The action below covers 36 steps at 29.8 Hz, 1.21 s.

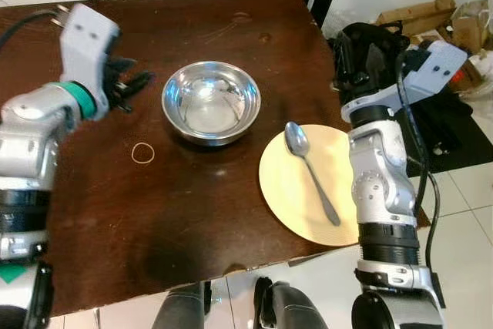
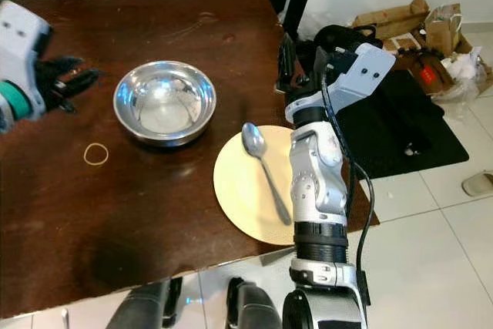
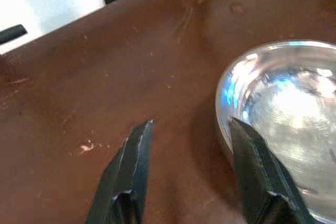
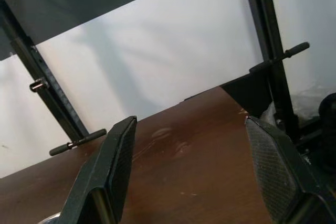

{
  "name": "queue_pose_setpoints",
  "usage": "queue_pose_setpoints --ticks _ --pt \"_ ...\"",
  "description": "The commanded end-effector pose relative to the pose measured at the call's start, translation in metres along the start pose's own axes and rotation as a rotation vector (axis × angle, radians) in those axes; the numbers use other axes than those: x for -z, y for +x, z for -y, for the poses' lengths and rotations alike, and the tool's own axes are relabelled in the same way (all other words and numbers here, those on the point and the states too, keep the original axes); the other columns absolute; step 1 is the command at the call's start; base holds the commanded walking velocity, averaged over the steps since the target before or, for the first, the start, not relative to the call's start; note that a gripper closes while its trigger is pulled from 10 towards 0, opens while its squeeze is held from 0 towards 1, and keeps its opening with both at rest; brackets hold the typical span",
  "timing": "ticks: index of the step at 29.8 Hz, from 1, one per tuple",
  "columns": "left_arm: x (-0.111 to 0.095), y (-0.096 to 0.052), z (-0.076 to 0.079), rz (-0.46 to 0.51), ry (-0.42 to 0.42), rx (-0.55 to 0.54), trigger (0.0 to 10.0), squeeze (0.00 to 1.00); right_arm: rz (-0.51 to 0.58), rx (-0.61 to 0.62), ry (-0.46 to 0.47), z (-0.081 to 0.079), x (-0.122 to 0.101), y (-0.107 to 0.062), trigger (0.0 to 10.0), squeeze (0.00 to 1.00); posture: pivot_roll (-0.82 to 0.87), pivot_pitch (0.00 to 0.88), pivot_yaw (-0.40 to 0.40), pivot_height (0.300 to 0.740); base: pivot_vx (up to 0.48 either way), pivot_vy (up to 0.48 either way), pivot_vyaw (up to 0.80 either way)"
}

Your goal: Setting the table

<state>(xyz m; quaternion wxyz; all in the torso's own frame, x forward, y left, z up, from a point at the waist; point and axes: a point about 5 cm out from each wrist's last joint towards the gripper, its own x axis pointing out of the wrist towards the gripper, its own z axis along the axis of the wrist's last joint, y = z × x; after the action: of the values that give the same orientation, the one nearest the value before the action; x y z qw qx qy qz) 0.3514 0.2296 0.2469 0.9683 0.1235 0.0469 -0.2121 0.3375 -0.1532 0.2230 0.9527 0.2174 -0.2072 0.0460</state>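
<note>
Dark brown tabletop (image 2: 154, 213) below, scuffed and glossy. Steel bowl (image 2: 165, 102) sitting upright near the middle, shiny inside. Just to its right, a pale round plate (image 2: 239, 190) reaching to the tabletop's near right edge, with a spoon (image 2: 264, 167) lying across it, scoop toward the bowl, handle running toward the near edge. Small rubber band (image 2: 96, 154) flat on the wood, left of the bowl and apart from it. Left pincer (image 2: 77, 81) hovering at the far left, black fingers pointing at the bowl's rim. Right pincer (image 2: 300, 55) raised beyond the plate, over the tabletop's right edge. Cardboard and bags (image 2: 431, 28) heaped on the floor at far right.
</note>
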Motion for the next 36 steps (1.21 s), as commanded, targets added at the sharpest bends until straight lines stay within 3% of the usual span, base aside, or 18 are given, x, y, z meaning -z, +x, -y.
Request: queue_pose_setpoints --ticks 1,5,6,7,13,24,25,26,27,29,31,32,36 --pt "0.008 0.01 0.002 -0.032 -0.033 0.018 10.0 1.0 -0.013 -0.004 -0.006 0.0 0.002 -0.002 10.0 0.0 0.22 0.117 0.006 0.74 0.0 0.0 0.0" --pt "0.009 0.017 0.003 -0.037 -0.054 0.019 10.0 1.0 -0.014 -0.005 -0.004 0.0 0.002 -0.001 10.0 0.0 0.22 0.117 0.005 0.74 0.0 0.0 0.0" --pt "0.01 0.025 0.006 -0.041 -0.082 0.027 10.0 0.8 -0.016 -0.007 -0.002 -0.001 0.002 -0.001 10.0 0.0 0.22 0.118 0.0 0.74 0.0 0.0 0.0" --pt "0.01 0.032 0.009 -0.04 -0.129 0.048 10.0 0.0 -0.018 -0.009 0.0 -0.002 0.003 0.0 10.0 0.0 0.22 0.118 0.001 0.74 0.0 0.0 0.0" --pt "0.013 0.042 0.014 -0.06 -0.179 0.074 10.0 0.0 -0.021 -0.013 0.002 -0.003 0.003 0.0 10.0 0.0 0.22 0.116 0.001 0.74 0.0 0.0 0.0" --pt "0.037 0.059 0.033 -0.166 -0.25 0.162 10.0 0.0 -0.034 -0.016 0.015 -0.005 0.007 0.0 10.0 0.0 0.22 0.128 -0.002 0.74 0.0 0.0 0.0" --pt "0.038 0.06 0.034 -0.169 -0.267 0.168 6.9 0.0 -0.035 -0.018 0.016 -0.005 0.007 0.0 10.0 0.0 0.22 0.128 -0.002 0.74 0.0 0.0 0.0" --pt "0.04 0.061 0.035 -0.176 -0.277 0.167 4.4 0.0 -0.036 -0.019 0.017 -0.005 0.007 0.0 10.0 0.0 0.22 0.128 -0.002 0.74 0.0 0.0 0.0" --pt "0.04 0.061 0.035 -0.176 -0.277 0.167 4.4 0.0 -0.036 -0.019 0.017 -0.005 0.007 0.0 10.0 0.0 0.22 0.128 -0.002 0.74 0.0 0.0 0.0" --pt "0.043 0.063 0.036 -0.186 -0.289 0.162 1.2 0.0 -0.037 -0.02 0.017 -0.005 0.007 0.0 10.0 0.0 0.22 0.134 -0.003 0.74 0.0 0.0 0.0" --pt "0.044 0.063 0.036 -0.189 -0.291 0.162 1.2 0.0 -0.038 -0.02 0.016 -0.005 0.007 0.001 10.0 0.0 0.22 0.134 -0.003 0.74 0.0 0.0 0.0" --pt "0.044 0.064 0.035 -0.189 -0.292 0.163 0.0 0.0 -0.038 -0.02 0.016 -0.005 0.007 0.001 10.0 0.0 0.22 0.134 -0.003 0.74 0.0 0.0 0.0" --pt "0.052 0.062 0.034 -0.204 -0.35 0.137 0.0 0.0 -0.043 -0.021 0.018 -0.005 0.008 0.001 10.0 0.0 0.22 0.138 -0.009 0.74 0.0 0.0 0.0"
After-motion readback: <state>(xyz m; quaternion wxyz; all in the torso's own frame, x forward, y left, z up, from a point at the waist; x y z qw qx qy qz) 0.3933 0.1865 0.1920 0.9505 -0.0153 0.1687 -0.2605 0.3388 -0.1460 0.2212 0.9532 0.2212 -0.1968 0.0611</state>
